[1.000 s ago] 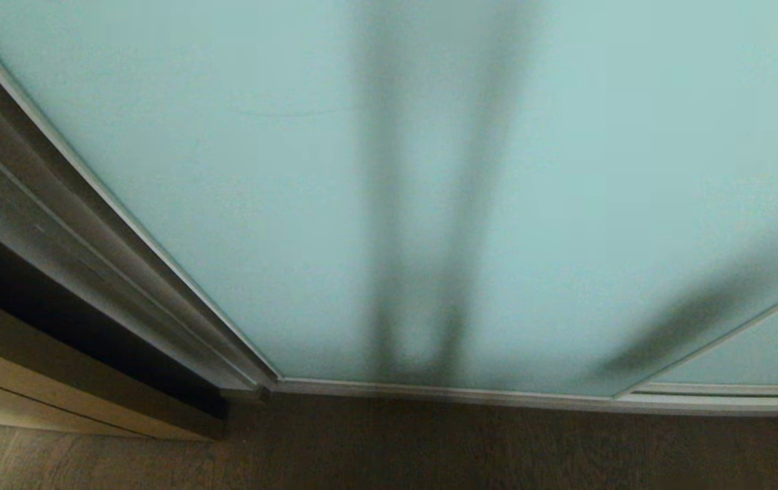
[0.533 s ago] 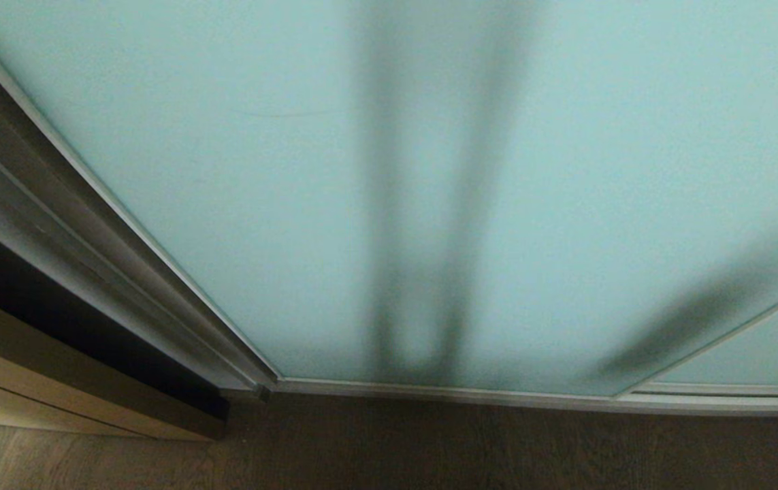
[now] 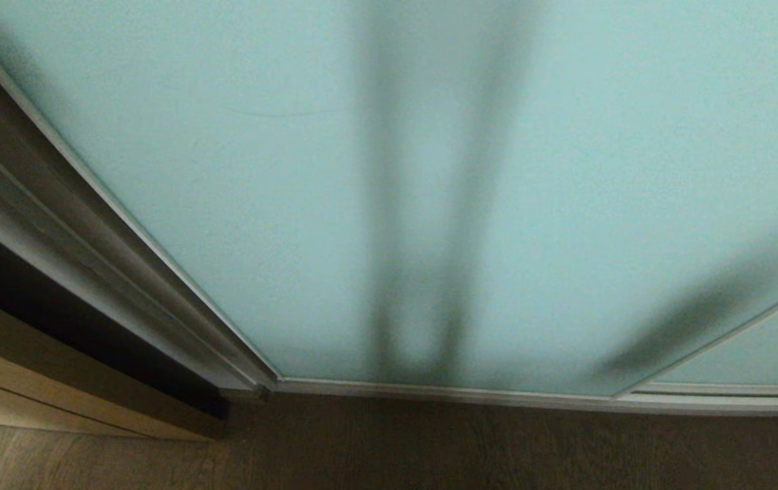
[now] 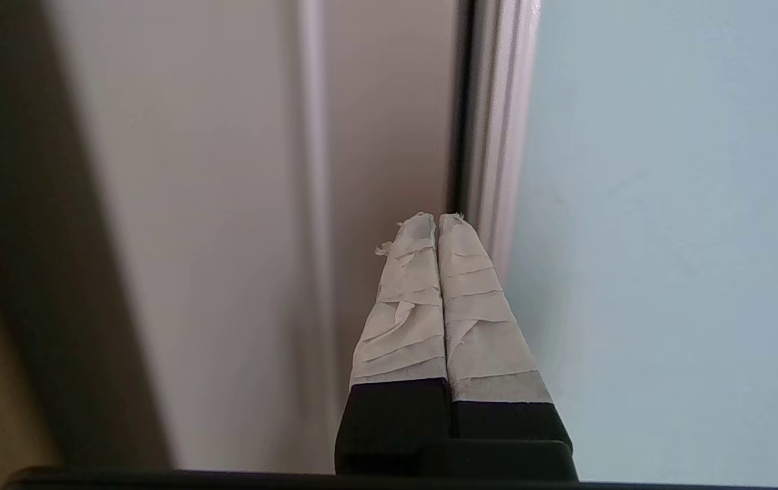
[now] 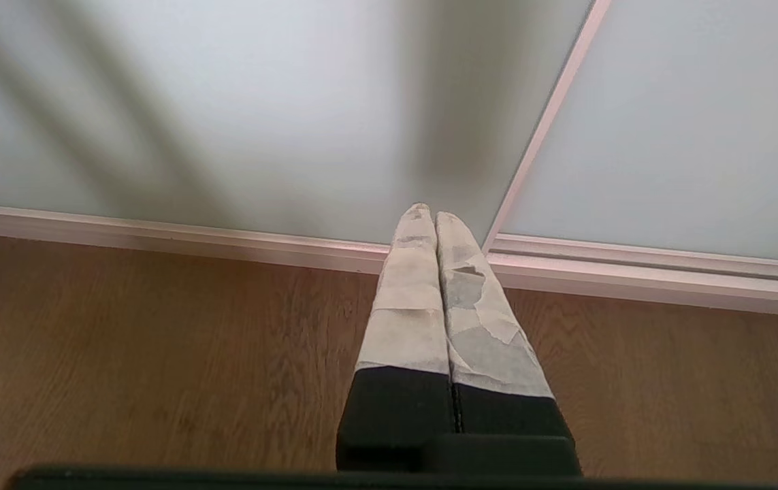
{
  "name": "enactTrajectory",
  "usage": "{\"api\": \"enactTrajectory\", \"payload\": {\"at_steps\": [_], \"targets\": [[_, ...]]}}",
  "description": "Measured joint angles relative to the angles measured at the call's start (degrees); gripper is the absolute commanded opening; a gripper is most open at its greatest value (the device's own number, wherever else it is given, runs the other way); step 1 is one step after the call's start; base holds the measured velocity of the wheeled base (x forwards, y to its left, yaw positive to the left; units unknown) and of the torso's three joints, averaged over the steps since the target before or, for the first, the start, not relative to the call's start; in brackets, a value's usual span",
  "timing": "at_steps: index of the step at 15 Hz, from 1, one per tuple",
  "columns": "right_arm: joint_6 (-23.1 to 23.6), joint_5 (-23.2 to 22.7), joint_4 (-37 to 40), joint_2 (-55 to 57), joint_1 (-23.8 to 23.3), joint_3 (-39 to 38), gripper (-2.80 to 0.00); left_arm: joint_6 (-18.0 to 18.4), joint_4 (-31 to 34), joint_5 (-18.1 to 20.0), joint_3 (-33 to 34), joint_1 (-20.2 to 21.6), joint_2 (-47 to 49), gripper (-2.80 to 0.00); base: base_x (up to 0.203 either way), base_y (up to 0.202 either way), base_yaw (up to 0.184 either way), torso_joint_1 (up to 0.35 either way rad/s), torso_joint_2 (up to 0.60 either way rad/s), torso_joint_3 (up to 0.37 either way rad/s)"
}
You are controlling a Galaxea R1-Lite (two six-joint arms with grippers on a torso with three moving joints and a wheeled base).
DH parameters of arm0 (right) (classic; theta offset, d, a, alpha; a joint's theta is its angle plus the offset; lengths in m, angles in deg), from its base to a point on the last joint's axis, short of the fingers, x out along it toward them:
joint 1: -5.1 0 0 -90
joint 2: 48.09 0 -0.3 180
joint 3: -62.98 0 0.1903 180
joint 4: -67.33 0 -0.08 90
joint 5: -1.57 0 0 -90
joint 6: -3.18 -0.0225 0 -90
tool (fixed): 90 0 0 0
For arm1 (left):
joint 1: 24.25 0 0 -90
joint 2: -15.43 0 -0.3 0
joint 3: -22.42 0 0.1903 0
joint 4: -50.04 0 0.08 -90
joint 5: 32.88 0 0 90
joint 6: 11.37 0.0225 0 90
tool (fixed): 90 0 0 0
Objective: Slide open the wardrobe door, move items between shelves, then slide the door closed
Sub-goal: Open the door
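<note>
Here the sliding wardrobe door point(image 3: 239, 204) stands upright, its frame edge vertical beside the left pincer point(image 4: 436, 219), pressed closed.

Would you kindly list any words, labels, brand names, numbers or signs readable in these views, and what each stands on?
None: no writing shows on the sliding wardrobe door, its silver frame, the wooden floor, or the taped left gripper and right gripper.

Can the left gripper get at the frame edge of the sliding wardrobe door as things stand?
Probably yes. The left gripper, shut, points at the dark gap beside the silver frame of the sliding wardrobe door, with nothing between them; whether it touches yet is unclear.
</note>
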Motion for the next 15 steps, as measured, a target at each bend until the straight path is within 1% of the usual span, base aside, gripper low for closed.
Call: {"api": "enactTrajectory", "payload": {"at_steps": [3, 5, 7, 9, 11, 15], "targets": [[0.0, 0.0, 0.0, 0.0, 0.0, 0.0, -2.80, 0.1, 0.0, 0.1, -1.1, -2.3, 2.8, -2.80, 0.000, 0.000, 0.000, 0.000, 0.00, 0.000], [0.0, 0.0, 0.0, 0.0, 0.0, 0.0, -2.80, 0.1, -0.3, 0.1, -1.3, -3.1, 4.3, -2.80, 0.000, 0.000, 0.000, 0.000, 0.00, 0.000], [0.0, 0.0, 0.0, 0.0, 0.0, 0.0, -2.80, 0.3, -2.0, -0.2, -1.3, -3.2, 5.7, -2.80, 0.000, 0.000, 0.000, 0.000, 0.00, 0.000], [0.0, 0.0, 0.0, 0.0, 0.0, 0.0, -2.80, 1.0, -5.8, -1.2, -1.3, -3.4, 7.5, -2.80, 0.000, 0.000, 0.000, 0.000, 0.00, 0.000], [0.0, 0.0, 0.0, 0.0, 0.0, 0.0, -2.80, 3.7, -8.3, -2.9, -1.4, -3.3, 8.5, -2.80, 0.000, 0.000, 0.000, 0.000, 0.00, 0.000], [0.0, 0.0, 0.0, 0.0, 0.0, 0.0, -2.80, 3.7, -8.8, -3.0, -1.5, -3.3, 9.9, -2.80, 0.000, 0.000, 0.000, 0.000, 0.00, 0.000]]}}
